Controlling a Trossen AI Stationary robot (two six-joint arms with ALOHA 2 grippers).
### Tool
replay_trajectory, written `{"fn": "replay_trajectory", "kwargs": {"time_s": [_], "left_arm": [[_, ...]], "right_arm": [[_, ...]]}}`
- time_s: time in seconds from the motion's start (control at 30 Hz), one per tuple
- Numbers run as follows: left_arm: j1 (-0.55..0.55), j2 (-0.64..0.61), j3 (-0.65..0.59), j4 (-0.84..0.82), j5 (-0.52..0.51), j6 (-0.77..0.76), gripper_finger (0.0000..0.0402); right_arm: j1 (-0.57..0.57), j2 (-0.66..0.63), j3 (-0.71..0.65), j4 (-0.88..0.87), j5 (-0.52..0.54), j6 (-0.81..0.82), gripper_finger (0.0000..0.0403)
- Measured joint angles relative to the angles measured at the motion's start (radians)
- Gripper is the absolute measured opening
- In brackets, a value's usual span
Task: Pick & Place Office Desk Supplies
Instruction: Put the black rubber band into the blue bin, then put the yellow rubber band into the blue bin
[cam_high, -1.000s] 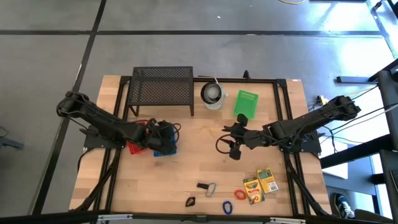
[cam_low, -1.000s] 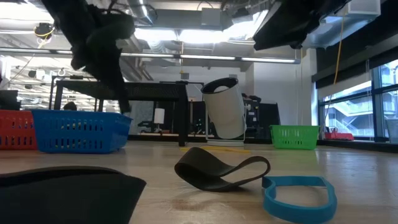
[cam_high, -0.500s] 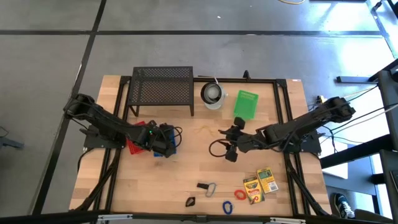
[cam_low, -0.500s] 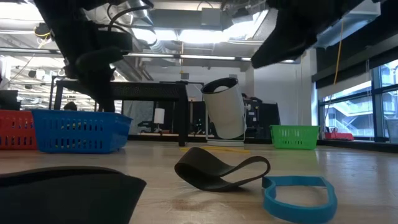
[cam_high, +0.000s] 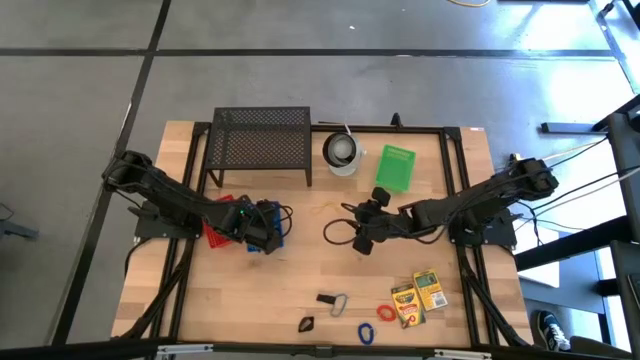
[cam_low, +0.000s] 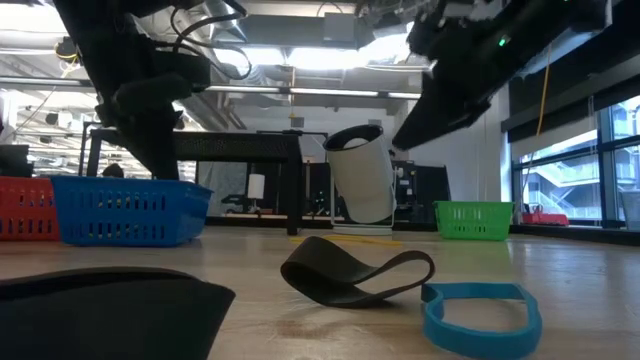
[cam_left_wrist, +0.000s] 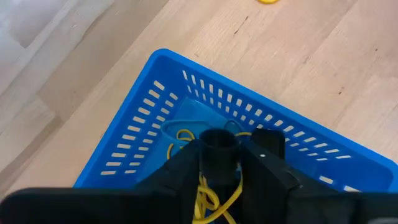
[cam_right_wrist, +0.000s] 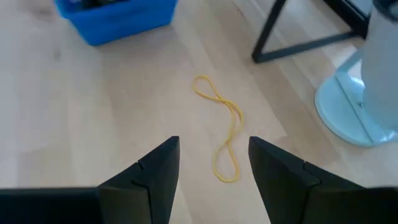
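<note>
Overhead view: left gripper (cam_high: 268, 226) hung over the blue basket (cam_high: 277, 236) left of table (cam_high: 300, 290) centre; right gripper (cam_high: 362, 222) sat mid-table, near a yellow rubber band (cam_high: 330, 209).

Low view: black band (cam_low: 355, 273) and blue band (cam_low: 480, 312) lay loose on the table in front.

Left wrist view: gripper (cam_left_wrist: 231, 163) slightly parted above the blue basket; yellow rubber bands (cam_left_wrist: 205, 186) hung between the fingers, so it was unclear whether they were pinched or already loose.

Right wrist view: gripper (cam_right_wrist: 214, 163) spread, empty, the yellow rubber band just ahead of the gap. Judgement: descend straight, straddle one thin loop, touch the wood, then pinch.
</note>
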Motion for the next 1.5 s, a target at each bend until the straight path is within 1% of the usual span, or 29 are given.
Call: {"fn": "replay_trajectory", "kwargs": {"time_s": [0.1, 0.2, 0.37, 0.5, 0.77, 1.0, 1.13, 1.2, 1.3, 1.4, 1.5], "left_arm": [[0.000, -0.003, 0.000, 0.000, 0.004, 0.019, 0.0130], [0.000, -0.011, 0.009, -0.014, 0.020, 0.039, 0.0138], [0.000, -0.028, 0.054, -0.106, 0.019, 0.026, 0.0137], [0.000, -0.035, 0.096, -0.162, 0.019, 0.003, 0.0133], [-0.001, -0.035, 0.143, -0.165, 0.019, 0.015, 0.0130], [-0.001, -0.035, 0.148, -0.165, 0.018, 0.018, 0.0129], [-0.001, -0.035, 0.148, -0.164, 0.018, 0.017, 0.0129], [-0.001, -0.035, 0.148, -0.164, 0.018, 0.012, 0.0129], [-0.001, -0.035, 0.148, -0.162, 0.018, 0.011, 0.0129], [-0.001, -0.035, 0.148, -0.161, 0.017, 0.010, 0.0129], [-0.001, -0.035, 0.148, -0.161, 0.016, 0.010, 0.0129]], "right_arm": [[-0.034, 0.040, 0.000, 0.001, -0.003, 0.024, 0.0194], [-0.068, 0.087, 0.000, 0.016, -0.017, 0.034, 0.0194], [-0.122, 0.174, 0.000, 0.100, -0.104, 0.033, 0.0194], [-0.153, 0.236, 0.000, 0.180, -0.132, 0.031, 0.0194], [-0.213, 0.323, 0.000, 0.243, -0.127, 0.025, 0.0194], [-0.253, 0.385, 0.001, 0.326, -0.177, 0.024, 0.0194], [-0.262, 0.406, 0.002, 0.350, -0.181, 0.026, 0.0190], [-0.263, 0.411, 0.003, 0.352, -0.190, 0.026, 0.0179], [-0.265, 0.412, 0.004, 0.350, -0.215, 0.027, 0.0146], [-0.266, 0.413, 0.004, 0.350, -0.232, 0.028, 0.0095], [-0.266, 0.413, 0.004, 0.352, -0.250, 0.030, 0.0034]]}}
